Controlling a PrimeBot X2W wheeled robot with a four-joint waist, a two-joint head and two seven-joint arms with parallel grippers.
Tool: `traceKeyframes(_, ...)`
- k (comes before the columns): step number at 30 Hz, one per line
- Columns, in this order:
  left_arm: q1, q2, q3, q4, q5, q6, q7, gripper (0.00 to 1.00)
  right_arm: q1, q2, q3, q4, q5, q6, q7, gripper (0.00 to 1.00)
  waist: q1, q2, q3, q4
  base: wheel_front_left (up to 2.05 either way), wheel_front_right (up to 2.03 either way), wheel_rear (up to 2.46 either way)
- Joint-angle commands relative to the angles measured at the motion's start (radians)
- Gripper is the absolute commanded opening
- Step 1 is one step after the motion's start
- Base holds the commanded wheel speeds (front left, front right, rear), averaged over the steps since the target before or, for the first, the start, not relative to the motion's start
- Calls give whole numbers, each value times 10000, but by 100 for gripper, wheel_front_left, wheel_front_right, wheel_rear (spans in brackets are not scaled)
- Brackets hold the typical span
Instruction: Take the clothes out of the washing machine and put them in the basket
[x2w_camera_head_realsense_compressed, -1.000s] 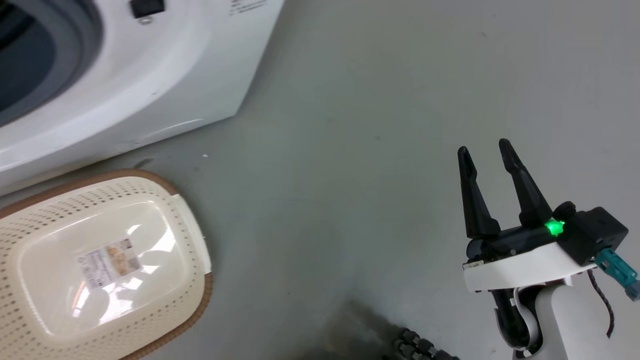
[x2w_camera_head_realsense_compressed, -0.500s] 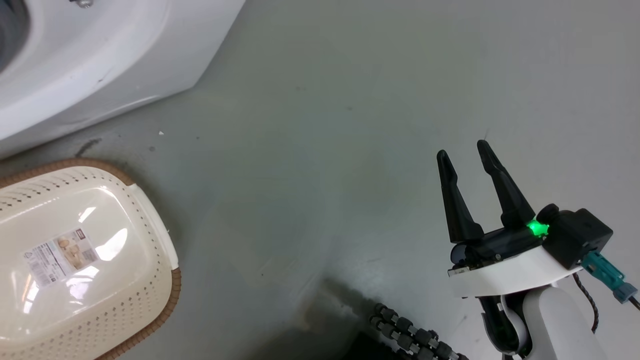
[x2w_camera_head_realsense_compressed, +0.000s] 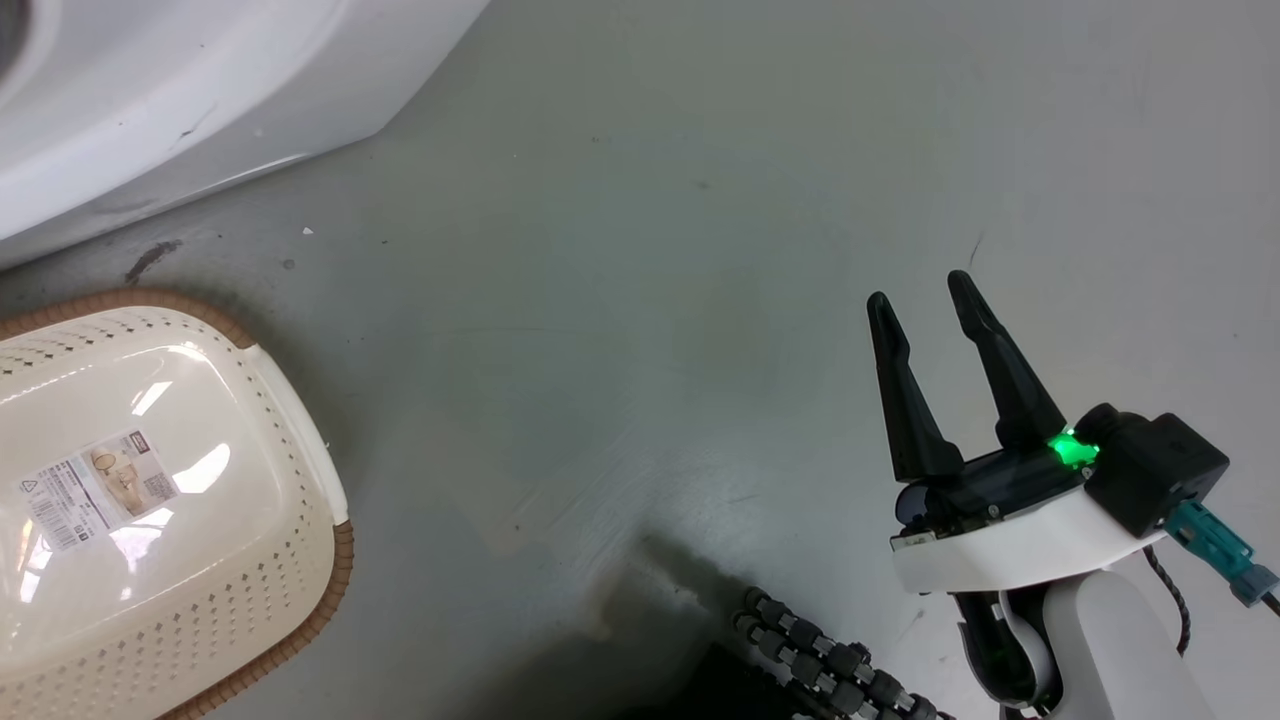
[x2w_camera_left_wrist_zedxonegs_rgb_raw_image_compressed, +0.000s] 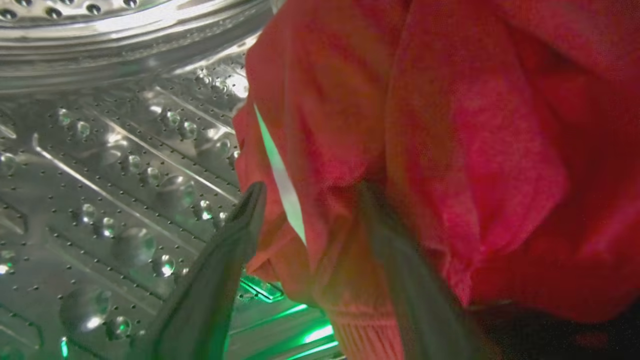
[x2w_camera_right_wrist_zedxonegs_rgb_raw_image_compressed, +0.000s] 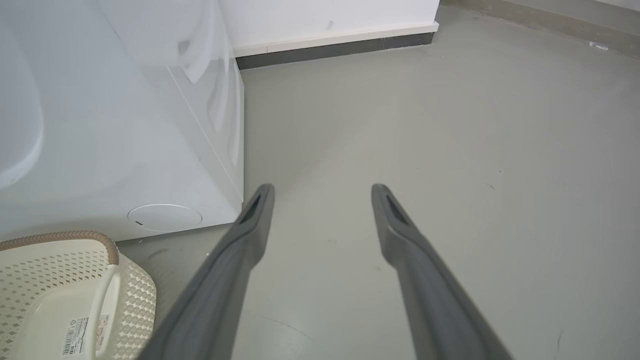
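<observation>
Inside the steel drum (x2w_camera_left_wrist_zedxonegs_rgb_raw_image_compressed: 125, 175) of the washing machine (x2w_camera_head_realsense_compressed: 150, 100), the red garment (x2w_camera_left_wrist_zedxonegs_rgb_raw_image_compressed: 475, 150) sat bunched up, with a fold lying between the wide-spread jaws of the left gripper (x2w_camera_left_wrist_zedxonegs_rgb_raw_image_compressed: 312, 187). Out on the grey floor (x2w_camera_head_realsense_compressed: 650, 250), the basket (x2w_camera_head_realsense_compressed: 300, 430) stood just beside the machine. The right gripper (x2w_camera_head_realsense_compressed: 920, 287) hung well apart, jaws open on nothing.

The right end effector (x2w_camera_head_realsense_compressed: 918, 288) rises from the lower right of the head view, tilted slightly left. Its two dark fingers (x2w_camera_head_realsense_compressed: 905, 400) are spread apart with nothing between them. A green light (x2w_camera_head_realsense_compressed: 1070, 450) glows at its base, above the white wrist (x2w_camera_head_realsense_compressed: 1010, 550). The left end effector (x2w_camera_left_wrist_zedxonegs_rgb_raw_image_compressed: 310, 190) likewise has its fingers spread.
</observation>
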Motion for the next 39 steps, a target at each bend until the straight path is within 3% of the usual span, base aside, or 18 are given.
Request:
traceKeyframes(1, -37, 84, -9, -74, -83, 34, 165, 0, -197, 12, -20, -48, 62, -3, -19, 100, -1, -1, 21, -11, 0, 0, 0)
traceKeyframes(9, 16, 279, 61, -462, 2, 491, -392, 0, -283, 12, -40, 40, 109, -3, -19, 100, -1, -1, -15, -75, 0, 0, 0)
traceKeyframes(12, 93, 360, 167, -478, 17, 733, -1127, 0, -403, 12, 11, 52, 124, -3, -19, 100, -1, -1, -122, -134, 0, 0, 0)
traceKeyframes(13, 201, 378, 244, -379, 28, 907, -2038, 0, -422, 12, 5, 62, 124, -3, -19, 100, -1, -1, -252, -182, 0, 0, 0)
traceKeyframes(15, 250, 326, 280, -312, -37, 962, -2363, 0, -438, 12, -29, 77, 103, -3, -19, 100, -1, -1, -306, -178, 0, 0, 0)
traceKeyframes(27, 1160, -687, 654, 956, -787, 1539, -5228, 0, -420, 12, -387, 264, -112, -3, -19, 100, -1, -1, -1035, 116, 0, 0, 0)
traceKeyframes(35, 2673, -1346, 937, 1597, -1454, 1821, -6834, 0, -206, 9, -659, 435, -273, -3, -19, 100, -1, -1, -1821, 262, 0, 0, 0)
traceKeyframes(39, 3884, -1700, 1198, 1742, -1957, 1802, -7979, 0, -17, 9, -941, 547, -633, -3, -19, 100, -1, -1, -2744, 472, 0, 0, 0)
